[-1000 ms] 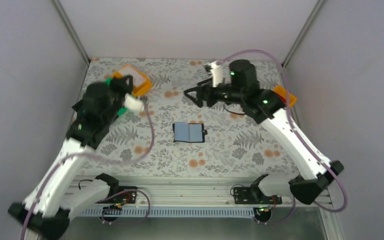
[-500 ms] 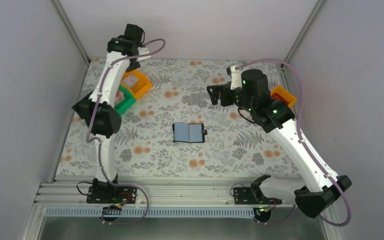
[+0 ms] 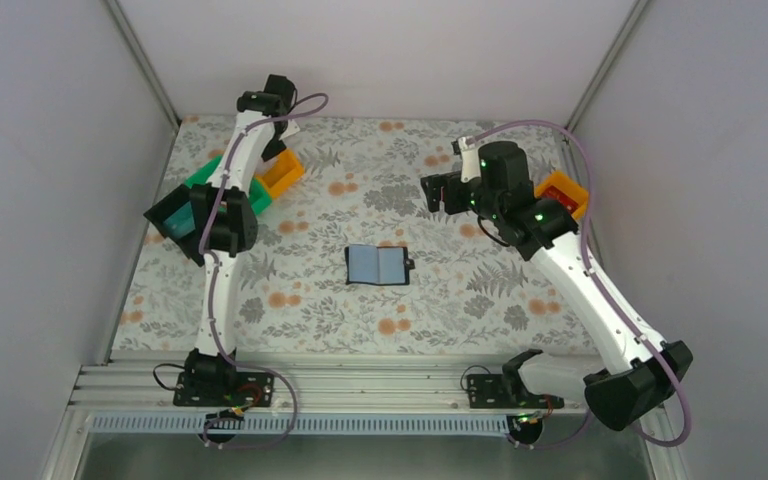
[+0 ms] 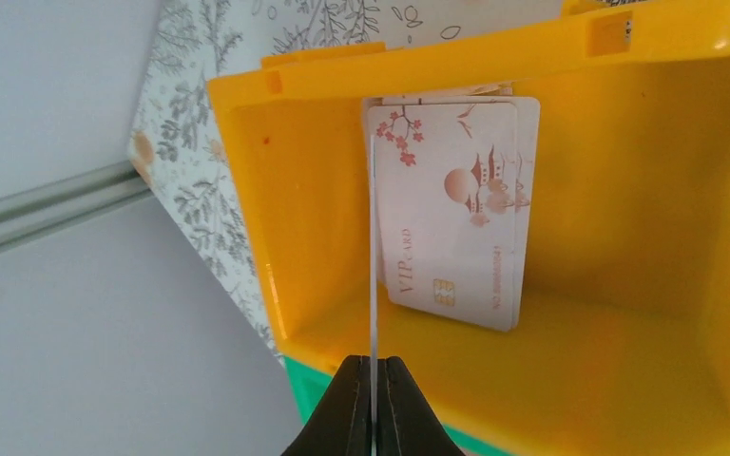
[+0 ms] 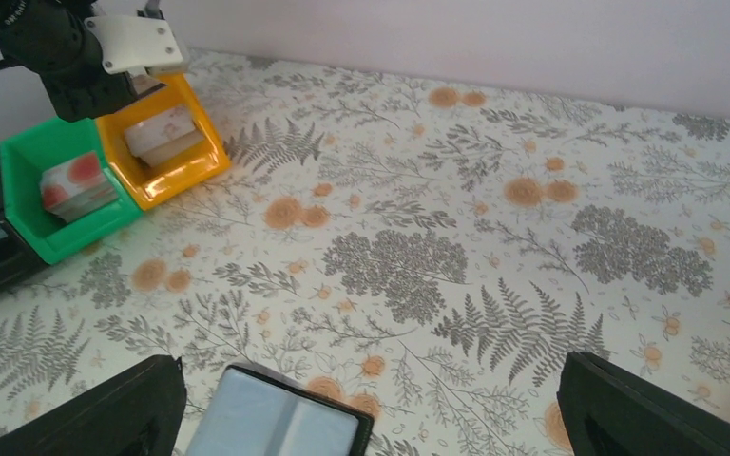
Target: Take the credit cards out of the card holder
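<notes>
Top external shows floral table (image 3: 360,325) bearing card holder (image 3: 378,265), grey walls (image 3: 380,50).

White card (image 4: 456,209) in yellow bin (image 4: 627,370): "VIP CARD".

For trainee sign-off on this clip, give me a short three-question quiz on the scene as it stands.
1. True or false: the wallet lies open on the table.
2. The left gripper pinches a card over a bin of which colour? A green, B orange, C black.
3. Fill in: the right gripper is ____.
Key: 1 true; 2 B; 3 open.
</notes>
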Available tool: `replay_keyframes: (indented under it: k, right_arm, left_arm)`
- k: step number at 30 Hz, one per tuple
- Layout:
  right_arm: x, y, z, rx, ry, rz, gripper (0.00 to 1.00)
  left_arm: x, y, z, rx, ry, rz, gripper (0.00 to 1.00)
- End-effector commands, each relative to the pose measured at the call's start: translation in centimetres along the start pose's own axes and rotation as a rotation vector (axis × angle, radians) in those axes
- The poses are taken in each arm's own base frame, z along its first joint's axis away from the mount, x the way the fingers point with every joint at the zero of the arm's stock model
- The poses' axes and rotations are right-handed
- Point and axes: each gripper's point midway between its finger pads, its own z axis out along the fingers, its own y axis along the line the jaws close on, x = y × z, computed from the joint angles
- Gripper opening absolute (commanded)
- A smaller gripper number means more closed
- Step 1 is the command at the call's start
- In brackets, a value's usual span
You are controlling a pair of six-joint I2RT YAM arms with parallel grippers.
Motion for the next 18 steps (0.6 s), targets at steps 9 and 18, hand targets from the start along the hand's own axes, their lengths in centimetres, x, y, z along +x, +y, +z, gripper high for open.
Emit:
replay_keyframes:
  k: [9, 18]
  right_arm:
    - [0.2, -1.0, 1.3, -0.011, 0.002, -0.032, 0.99]
    - [0.7, -1.0, 1.9, -0.041, 0.022, -0.03, 0.99]
  left_arm:
    - [-1.4, 1.0, 2.9, -0.096, 0.012, -0.153, 0.02]
    - [-0.7, -0.1, 3.7, -0.123, 0.085, -0.114, 0.02]
